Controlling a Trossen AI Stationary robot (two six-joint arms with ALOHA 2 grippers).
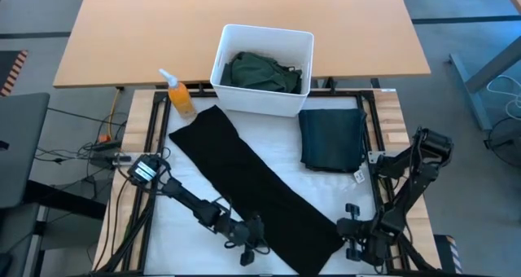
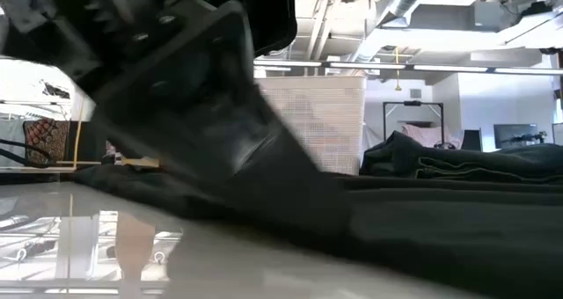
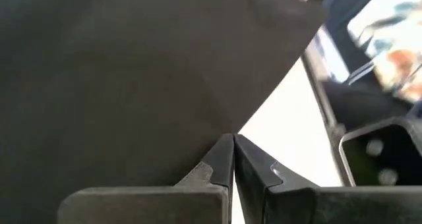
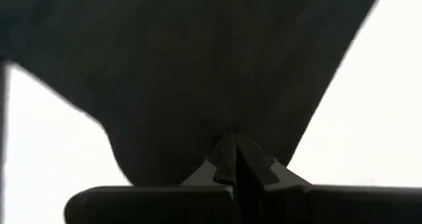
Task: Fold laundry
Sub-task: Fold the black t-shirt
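Long black trousers (image 1: 252,187) lie as a folded strip diagonally across the white table (image 1: 269,151), running from near the orange spray bottle (image 1: 179,95) at the far left down to the near edge between the two arms. Left gripper (image 1: 254,243) sits low at the near end of the strip, on its left edge; in its wrist view the fingers (image 3: 221,165) are pressed tight together with their tips at the cloth's edge, cloth seems pinched there. Right gripper (image 1: 352,226) is at the near right corner of the same strip; its wrist view shows the fingertips (image 4: 227,159) clenched with black fabric right at the tips, grasping the trousers' edge. A folded dark garment (image 1: 332,138) rests flat on the table's right side, well apart from the trousers' near end, just beside the white bin (image 1: 244,98). The bin stands at the table's far edge with a crumpled dark green garment (image 1: 262,72) inside it. A wooden desk (image 1: 163,32) lies beyond the bin. Low view: an arm fills the left, black cloth spreads across the tabletop.
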